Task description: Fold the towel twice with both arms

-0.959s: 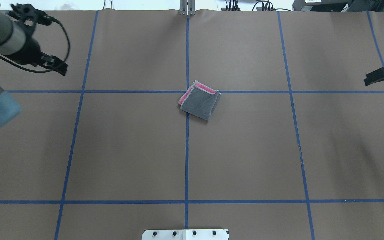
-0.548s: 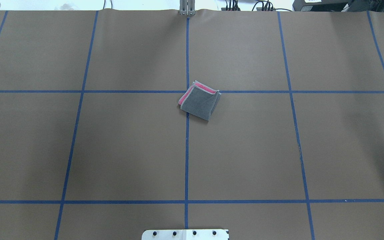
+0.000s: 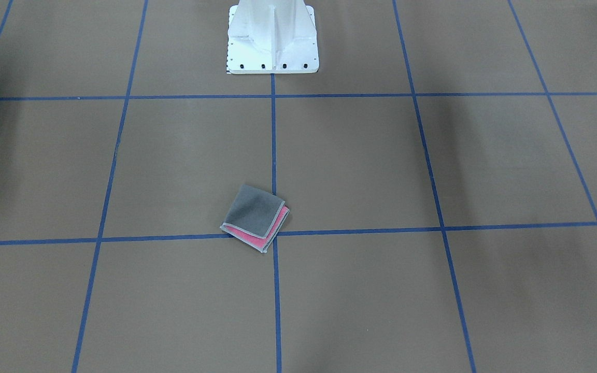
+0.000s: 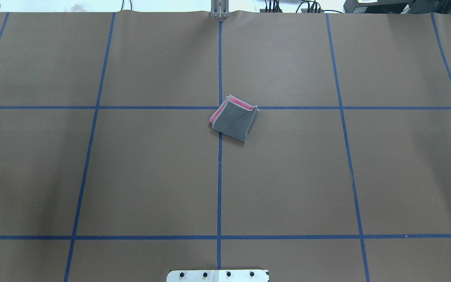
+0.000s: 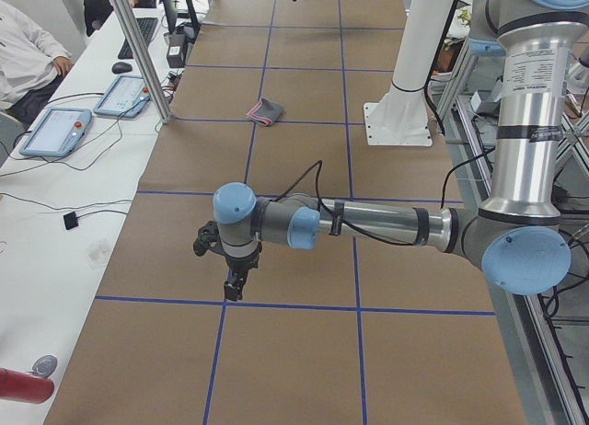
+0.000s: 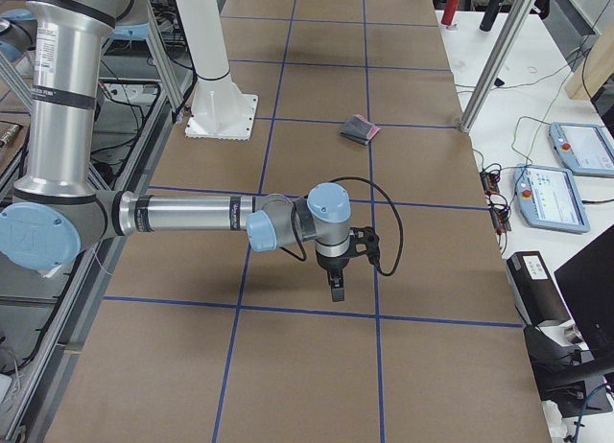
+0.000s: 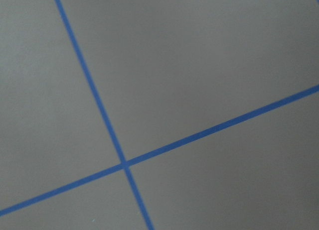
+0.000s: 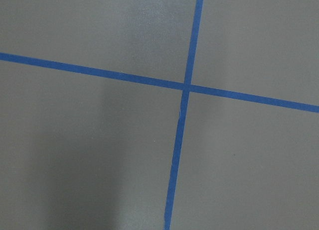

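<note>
Towel (image 4: 233, 118) lies as a small layered square, grey up, pink edges peeking. Both folds look done. Left gripper (image 5: 233, 285) and right gripper (image 6: 335, 291) hang well apart from it; can't tell whether either is spread or pressed together.

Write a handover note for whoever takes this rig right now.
Left gripper: over bare table near its end, nothing in it; open or shut cannot be told.
Right gripper: the same at the other end.
Towel: lies free at the table's centre, where blue tape lines cross; a small layered square, grey up, pink at two edges.
Done: both folds appear made.
Left: seemingly nothing; check edge alignment.
</note>
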Controlling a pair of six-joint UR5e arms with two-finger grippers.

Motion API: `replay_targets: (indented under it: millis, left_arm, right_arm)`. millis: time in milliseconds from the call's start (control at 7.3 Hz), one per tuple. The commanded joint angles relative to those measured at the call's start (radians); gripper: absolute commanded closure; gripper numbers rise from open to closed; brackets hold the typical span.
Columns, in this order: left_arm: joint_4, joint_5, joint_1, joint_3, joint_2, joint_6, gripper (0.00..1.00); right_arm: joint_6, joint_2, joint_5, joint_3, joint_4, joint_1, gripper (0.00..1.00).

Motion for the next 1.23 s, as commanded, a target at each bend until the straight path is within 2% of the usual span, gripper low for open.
replay_targets:
  millis: [0, 137, 274, 685, 1096]
  left_arm:
    - [0.015, -0.028, -0.070, -0.019, 0.013, 0.006, 0.00]
    - [0.053, -0.140, -0.076, -0.018, 0.017, 0.002, 0.00]
    - [0.075, -0.193, -0.103, -0.010, 0.039, 0.000, 0.00]
    - [0.064, -0.181, -0.108, -0.010, 0.047, 0.006, 0.00]
    - [0.014, -0.105, -0.108, -0.029, 0.094, 0.011, 0.00]
  right_arm:
    - [0.001, 0.004, -0.001, -0.008, 0.000, 0.000, 0.00]
    - [0.004, 0.010, 0.002, -0.002, 0.000, 0.000, 0.00]
    - [0.019, 0.022, 0.015, 0.007, 0.000, 0.000, 0.00]
    - [0.100, 0.037, 0.017, 0.000, 0.017, 0.000, 0.00]
    - [0.099, 0.031, 0.016, -0.005, 0.017, 0.000, 0.00]
